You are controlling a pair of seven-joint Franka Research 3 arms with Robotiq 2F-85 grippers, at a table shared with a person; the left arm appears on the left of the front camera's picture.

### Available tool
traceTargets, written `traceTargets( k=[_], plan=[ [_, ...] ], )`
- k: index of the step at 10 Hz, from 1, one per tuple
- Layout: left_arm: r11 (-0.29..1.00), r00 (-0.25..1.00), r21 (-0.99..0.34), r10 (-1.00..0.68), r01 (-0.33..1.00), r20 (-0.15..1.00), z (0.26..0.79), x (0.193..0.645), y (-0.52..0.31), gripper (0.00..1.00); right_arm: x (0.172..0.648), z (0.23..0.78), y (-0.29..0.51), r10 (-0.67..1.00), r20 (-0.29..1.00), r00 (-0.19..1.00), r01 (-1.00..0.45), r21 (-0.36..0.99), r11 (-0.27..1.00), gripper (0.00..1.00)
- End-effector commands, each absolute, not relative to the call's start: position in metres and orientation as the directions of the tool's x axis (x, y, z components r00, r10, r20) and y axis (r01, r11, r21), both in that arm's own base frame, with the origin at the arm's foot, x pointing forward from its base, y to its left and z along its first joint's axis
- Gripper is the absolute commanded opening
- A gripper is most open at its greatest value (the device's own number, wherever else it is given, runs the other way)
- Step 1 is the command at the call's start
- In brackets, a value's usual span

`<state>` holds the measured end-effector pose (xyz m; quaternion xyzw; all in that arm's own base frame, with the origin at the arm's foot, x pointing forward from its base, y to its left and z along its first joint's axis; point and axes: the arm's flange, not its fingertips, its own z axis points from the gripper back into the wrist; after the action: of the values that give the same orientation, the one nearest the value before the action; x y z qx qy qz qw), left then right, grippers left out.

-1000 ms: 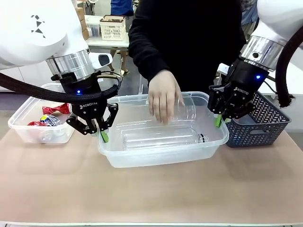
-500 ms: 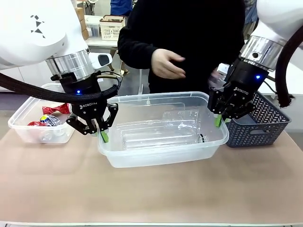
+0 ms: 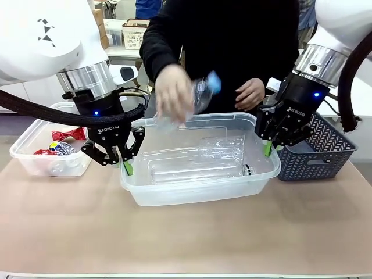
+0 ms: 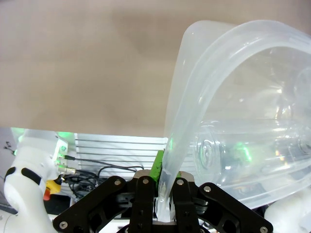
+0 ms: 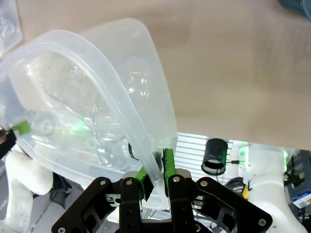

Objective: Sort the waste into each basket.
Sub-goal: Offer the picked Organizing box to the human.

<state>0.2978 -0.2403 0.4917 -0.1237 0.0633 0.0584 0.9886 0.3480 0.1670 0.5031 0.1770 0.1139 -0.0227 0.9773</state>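
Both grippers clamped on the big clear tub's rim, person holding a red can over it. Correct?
Not quite: the front view shows the person's hand holding a clear plastic bottle, not a red can. Left gripper and right gripper do clamp the clear tub by its rim.

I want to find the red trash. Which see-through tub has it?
The small tub on the robot's left has the red wrappers. The big middle tub, held by both grippers, has clear bottles.
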Motion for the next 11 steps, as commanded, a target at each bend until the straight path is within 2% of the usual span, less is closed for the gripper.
traceTargets(
  k=[1,11],
  plan=[
    [0.96,0.985,-0.241,0.113,-0.143,-0.134,0.496,0.2963,-0.2382,0.05,0.3499,0.5052,0.1651,-0.003,-0.234,0.972,0.083,0.333,0.939,0.0],
    [0.96,0.985,-0.241,0.113,-0.143,-0.134,0.496,0.2963,-0.2382,0.05,0.3499,0.5052,0.1651,-0.003,-0.234,0.972,0.083,0.333,0.939,0.0]
  ],
)
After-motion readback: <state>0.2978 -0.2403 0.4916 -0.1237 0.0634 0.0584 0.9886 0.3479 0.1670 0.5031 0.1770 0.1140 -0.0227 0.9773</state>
